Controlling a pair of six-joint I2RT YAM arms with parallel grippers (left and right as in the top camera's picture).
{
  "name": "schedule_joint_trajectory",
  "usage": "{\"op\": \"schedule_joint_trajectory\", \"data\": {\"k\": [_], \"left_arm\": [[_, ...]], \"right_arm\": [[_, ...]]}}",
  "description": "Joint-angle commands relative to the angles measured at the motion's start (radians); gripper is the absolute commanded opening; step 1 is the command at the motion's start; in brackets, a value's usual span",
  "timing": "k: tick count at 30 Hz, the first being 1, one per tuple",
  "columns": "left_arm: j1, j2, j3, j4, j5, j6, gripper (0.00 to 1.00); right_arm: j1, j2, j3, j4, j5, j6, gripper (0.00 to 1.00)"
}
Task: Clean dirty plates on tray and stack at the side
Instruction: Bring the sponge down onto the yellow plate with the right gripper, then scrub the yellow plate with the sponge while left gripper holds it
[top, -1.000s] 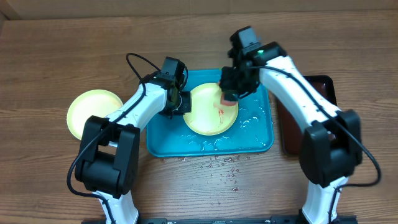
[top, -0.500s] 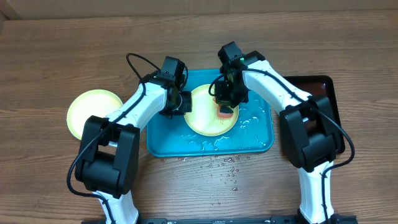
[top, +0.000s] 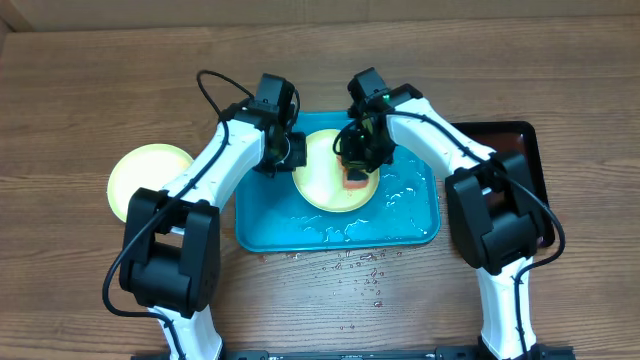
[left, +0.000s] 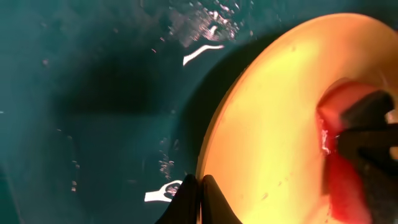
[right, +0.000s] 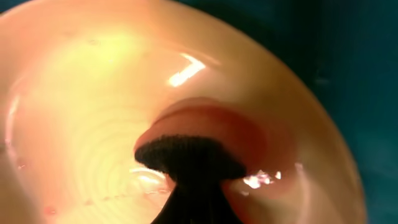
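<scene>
Pale yellow-green round plastic plate (top: 318, 185) lies in the large teal rectangular plastic tray (top: 265, 225), its left rim pinched between the left gripper (left: 200, 183) fingers. Right gripper (top: 358, 168) clamps a red-orange sponge (top: 358, 181) against the plate's centre. Wet tray floor lies bare along the near rim.

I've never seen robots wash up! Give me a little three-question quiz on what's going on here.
1. True or false: the plate pinched by the left fingers is inside the teal tray.
2. What do the right fingers hold? A) sponge B) fork C) cup
3. Fill in: the dark tray lies on the robot's ____ side.
Key: 1 true; 2 A; 3 right.
</scene>
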Motion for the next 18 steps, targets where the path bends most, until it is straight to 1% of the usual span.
{"op": "schedule_joint_trajectory", "data": {"k": [1,4,8,15,18], "left_arm": [[-0.008,-0.017,0.040,0.007,0.053,0.019,0.04],[0.006,-0.017,0.040,0.001,0.050,0.019,0.04],[0.031,-0.017,0.040,0.002,0.045,0.019,0.04],[0.072,-0.017,0.040,-0.001,0.040,0.019,0.04],[0.076,-0.017,0.040,-0.018,0.041,0.019,0.04]], "right_arm": [[0.111,0.066,-0.006,0.049,-0.166,-0.014,0.04],[0.145,0.065,0.002,0.067,-0.189,-0.013,0.04],[0.142,0.065,0.004,0.034,-0.191,-0.013,0.04],[0.051,0.065,0.004,-0.070,-0.155,0.001,0.04],[0.011,0.061,0.004,-0.085,-0.133,0.002,0.04]]}}
